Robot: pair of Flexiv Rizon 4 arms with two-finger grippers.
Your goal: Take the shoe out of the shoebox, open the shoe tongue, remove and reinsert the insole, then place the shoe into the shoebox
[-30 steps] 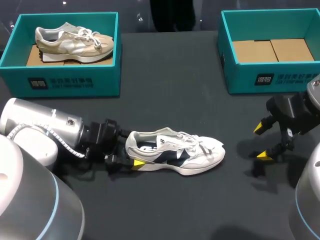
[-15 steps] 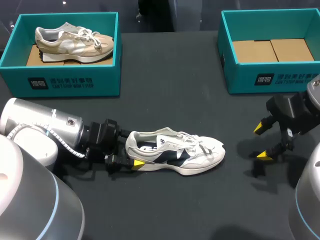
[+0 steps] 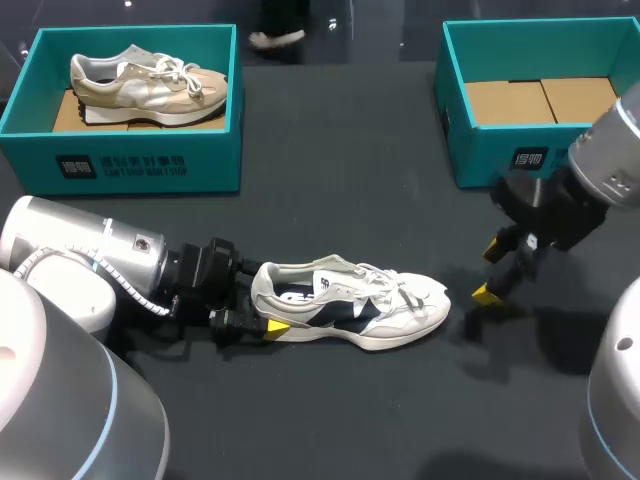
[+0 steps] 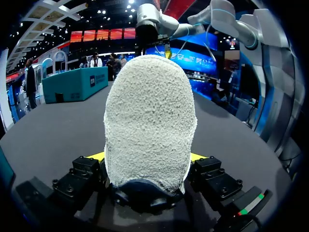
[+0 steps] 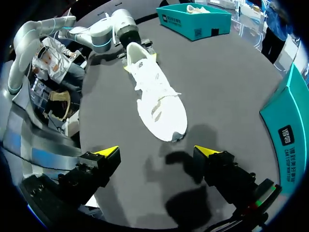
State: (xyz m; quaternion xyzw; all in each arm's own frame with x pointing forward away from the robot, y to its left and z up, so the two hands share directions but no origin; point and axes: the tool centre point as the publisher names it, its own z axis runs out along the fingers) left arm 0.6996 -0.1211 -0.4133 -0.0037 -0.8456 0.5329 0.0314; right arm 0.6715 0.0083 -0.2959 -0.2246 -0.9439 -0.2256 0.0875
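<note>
The white-and-navy shoe [image 3: 350,310] lies on its sole on the dark surface [image 3: 330,200], just toward 6 o'clock from the middle in the head view. Its heel is at 9 o'clock and its toe at 3 o'clock. It is outside both boxes.

My left hand [image 3: 262,312] comes in low from 8 o'clock and is closed on the shoe's heel, with one yellow tip showing at the near side of the sole. In the left wrist view the hand [image 4: 147,159] has the fuzzy heel collar filling the gap between its fingers (a yellow tip shows at each flank, pressed against it).

My right hand [image 3: 488,272] is at 3 o'clock from the shoe's toe, close to it but apart. Its fingers are spread wide and grip nothing. The right wrist view shows the hand [image 5: 158,152] over bare surface, with the shoe's toe straight ahead of it.

One teal shoebox [image 3: 120,160] sits at 10 o'clock and holds a beige shoe [image 3: 150,82]. The second teal shoebox [image 3: 480,155] sits at 2 o'clock — its brown cardboard floor is showing.
</note>
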